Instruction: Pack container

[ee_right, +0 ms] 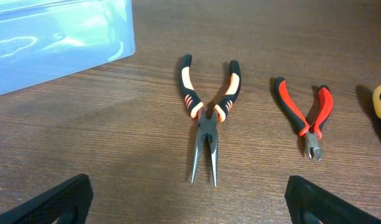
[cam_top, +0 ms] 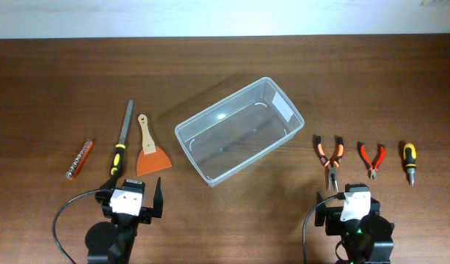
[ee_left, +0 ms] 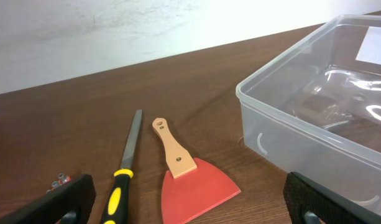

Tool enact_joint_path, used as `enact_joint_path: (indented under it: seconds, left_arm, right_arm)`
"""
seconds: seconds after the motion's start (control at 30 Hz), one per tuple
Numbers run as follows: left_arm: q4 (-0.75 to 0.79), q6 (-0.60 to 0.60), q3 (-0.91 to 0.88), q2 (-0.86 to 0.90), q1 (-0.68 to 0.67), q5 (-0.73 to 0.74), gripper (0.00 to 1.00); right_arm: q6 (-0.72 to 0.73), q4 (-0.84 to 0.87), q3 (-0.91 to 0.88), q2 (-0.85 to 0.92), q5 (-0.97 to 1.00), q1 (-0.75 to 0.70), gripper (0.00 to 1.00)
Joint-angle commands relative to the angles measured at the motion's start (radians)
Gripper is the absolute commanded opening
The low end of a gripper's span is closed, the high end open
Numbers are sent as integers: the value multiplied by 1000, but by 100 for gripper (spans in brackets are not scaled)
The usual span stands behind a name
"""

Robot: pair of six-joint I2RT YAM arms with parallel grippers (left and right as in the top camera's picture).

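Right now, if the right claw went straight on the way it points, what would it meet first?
Probably the orange pliers, lying centred just ahead of the open right claw, though depth is hard to judge.

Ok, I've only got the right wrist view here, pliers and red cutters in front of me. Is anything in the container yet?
Observer: No. From overhead, nothing lies inside the container.
Operator: What's on its far side from me?
Observer: Three things lie to its left: an orange scraper, a file with a yellow and black handle, and a small orange-and-metal strip furthest out.
Operator: And the yellow thing cut off at my right edge?
Observer: That's a short screwdriver with a yellow and black handle, lying alone just right of the red cutters.
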Motion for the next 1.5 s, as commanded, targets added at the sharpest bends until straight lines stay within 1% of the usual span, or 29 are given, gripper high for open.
enact_joint_path:
  seconds: [0.0, 0.73, 0.87, 0.97, 1.03, 1.13, 1.2, 1.27, 1.33, 1.4, 1.47]
  left_arm:
    - [6, -8, -8, -10, -3, 0, 99]
    - [12, -9, -8, -10, -3, 6, 99]
    - [38, -9, -8, -10, -3, 70, 99]
    - [83, -9, -8, -10, -3, 162, 99]
    - [105, -9, -8, -10, -3, 198, 99]
    - [116, -9, -8, -10, -3, 206, 99]
    - [114, -10, -3, -9, -3, 208, 99]
    - [112, -40, 27, -2, -3, 219, 99]
    - [106, -48, 89, 20, -3, 241, 99]
    - [65, -47, 182, 69, -3, 223, 99]
    - [-9, -46, 294, 159, -3, 174, 99]
  right_arm:
    - [-6, 2, -6, -12, 12, -8, 99]
    - [-6, 2, -6, -12, 13, -8, 99]
    - [-7, 3, -6, -12, 13, -8, 99]
    - [-6, 10, -6, -12, 11, -8, 99]
    - [-6, 15, -6, -12, -39, -8, 99]
    - [29, 103, -6, -12, -162, -8, 99]
    - [28, 178, -6, -12, -255, -8, 99]
    - [28, 259, 10, -10, -345, -8, 99]
    - [27, 298, 52, -1, -367, -8, 99]
    - [26, 294, 131, 26, -349, -8, 99]
    - [6, 262, 223, 79, -330, -8, 99]
